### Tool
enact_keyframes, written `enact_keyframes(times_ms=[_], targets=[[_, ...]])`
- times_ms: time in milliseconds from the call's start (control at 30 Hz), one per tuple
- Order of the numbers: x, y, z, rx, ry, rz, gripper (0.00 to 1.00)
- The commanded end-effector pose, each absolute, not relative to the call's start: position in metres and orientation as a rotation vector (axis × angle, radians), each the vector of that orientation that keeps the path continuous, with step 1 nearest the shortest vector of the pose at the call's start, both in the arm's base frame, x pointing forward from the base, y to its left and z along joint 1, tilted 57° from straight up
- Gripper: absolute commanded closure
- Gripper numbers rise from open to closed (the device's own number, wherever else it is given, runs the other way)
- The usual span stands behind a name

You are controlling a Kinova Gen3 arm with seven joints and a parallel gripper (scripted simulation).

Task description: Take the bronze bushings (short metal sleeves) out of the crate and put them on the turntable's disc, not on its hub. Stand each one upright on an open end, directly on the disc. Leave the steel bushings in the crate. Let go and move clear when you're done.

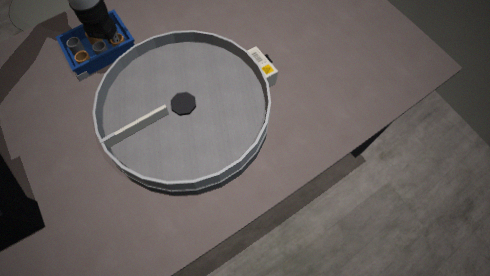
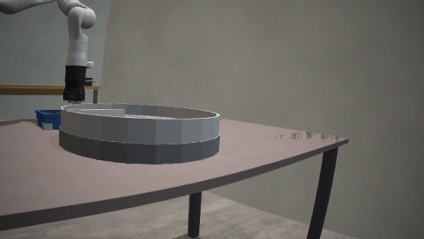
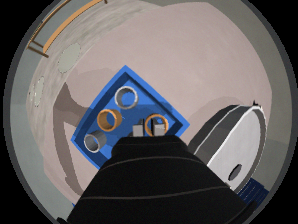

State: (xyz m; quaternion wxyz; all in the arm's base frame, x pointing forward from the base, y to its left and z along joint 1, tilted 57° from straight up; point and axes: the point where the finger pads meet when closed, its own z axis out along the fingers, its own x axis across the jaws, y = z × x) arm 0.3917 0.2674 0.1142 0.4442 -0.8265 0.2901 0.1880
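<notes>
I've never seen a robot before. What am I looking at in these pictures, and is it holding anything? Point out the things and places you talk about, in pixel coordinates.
The machine is a robot arm point(image 1: 86, 4) point(image 2: 78, 43) ending in a two-finger gripper point(image 1: 115, 39) point(image 2: 74, 102) point(image 3: 147, 124). The top picture looks down on the table point(image 1: 350, 75) point(image 2: 260, 160) point(image 3: 200, 45); the exterior one looks from the side; the round wrist one looks past the fingers.

On the table are a blue crate point(image 1: 100, 65) point(image 2: 52, 119) point(image 3: 156, 95) and a large, walled turntable point(image 1: 215, 125) point(image 2: 138, 130) point(image 3: 240, 150) with a dark hub point(image 1: 183, 103) point(image 3: 235, 172). The crate holds short sleeves, some bronze, some steel. The bronze ones belong on the turntable.

The fingers stand apart at one bronze sleeve point(image 3: 166, 124); it does not appear gripped.
</notes>
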Motion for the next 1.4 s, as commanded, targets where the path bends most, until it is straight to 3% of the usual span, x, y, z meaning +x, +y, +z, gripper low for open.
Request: enact_keyframes(times_ms=[0,1200,1233,1367], targets=[[0.3895,0.2709,0.1114,-2.05,0.716,0.467,0.64],[0.3899,0.271,0.1122,-2.051,0.715,0.465,0.64],[0.3899,0.271,0.1122,-2.051,0.715,0.465,1.0],[0.3899,0.271,0.1122,-2.051,0.715,0.465,1.0]])
